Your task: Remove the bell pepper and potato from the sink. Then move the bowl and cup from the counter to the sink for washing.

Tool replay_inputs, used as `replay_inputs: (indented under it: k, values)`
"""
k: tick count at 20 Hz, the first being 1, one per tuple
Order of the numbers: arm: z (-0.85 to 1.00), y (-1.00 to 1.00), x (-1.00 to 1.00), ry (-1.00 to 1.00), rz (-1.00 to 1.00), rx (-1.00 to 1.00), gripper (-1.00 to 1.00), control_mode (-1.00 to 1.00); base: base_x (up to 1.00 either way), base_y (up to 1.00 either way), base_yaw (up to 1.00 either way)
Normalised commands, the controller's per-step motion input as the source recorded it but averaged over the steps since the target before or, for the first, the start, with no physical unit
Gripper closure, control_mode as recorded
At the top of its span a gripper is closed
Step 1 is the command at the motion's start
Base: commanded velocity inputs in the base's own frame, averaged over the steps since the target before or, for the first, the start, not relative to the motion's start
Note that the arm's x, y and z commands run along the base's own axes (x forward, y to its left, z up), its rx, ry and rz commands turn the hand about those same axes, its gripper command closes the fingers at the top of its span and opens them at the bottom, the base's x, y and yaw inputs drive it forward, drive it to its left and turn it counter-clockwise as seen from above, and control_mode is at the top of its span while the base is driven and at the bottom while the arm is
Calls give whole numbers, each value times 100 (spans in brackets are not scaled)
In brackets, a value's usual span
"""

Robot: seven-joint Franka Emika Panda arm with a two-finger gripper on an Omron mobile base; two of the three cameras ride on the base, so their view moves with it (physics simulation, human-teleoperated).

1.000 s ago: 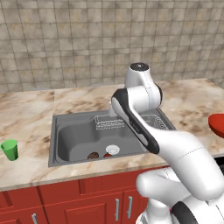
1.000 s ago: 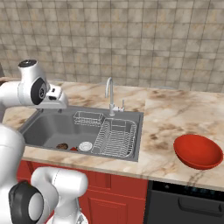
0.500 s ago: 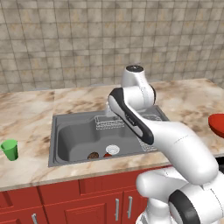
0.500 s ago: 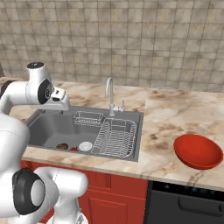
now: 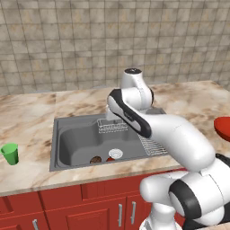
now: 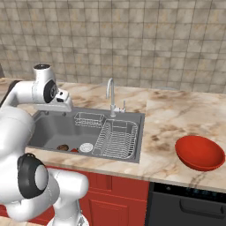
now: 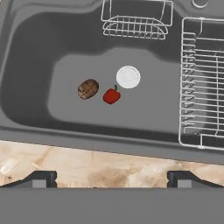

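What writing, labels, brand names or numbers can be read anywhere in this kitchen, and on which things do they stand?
None: no text can be read in any view.
The green cup, red bowl, potato and bell pepper are plain.
The sink, faucet, wall tiles and red cabinet doors carry no marks either.

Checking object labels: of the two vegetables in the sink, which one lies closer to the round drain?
The bell pepper, the small glossy red one; it sits just beside the drain, while the brown potato lies farther out.

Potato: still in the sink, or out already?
In. The potato lies on the sink floor beside the pepper, near the drain.
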Motion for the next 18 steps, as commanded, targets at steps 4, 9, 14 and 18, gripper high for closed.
replay_inputs:
  k: [4,9,14,18]
  values:
    - [-24,0,18,2,-1,0,-100,-100,0,0,0]
    - [-25,0,10,2,-4,0,-100,-100,0,0,0]
    - [-24,0,0,1,-3,0,-100,-100,0,0,0]
    - [-22,0,0,1,-4,0,-100,-100,0,0,0]
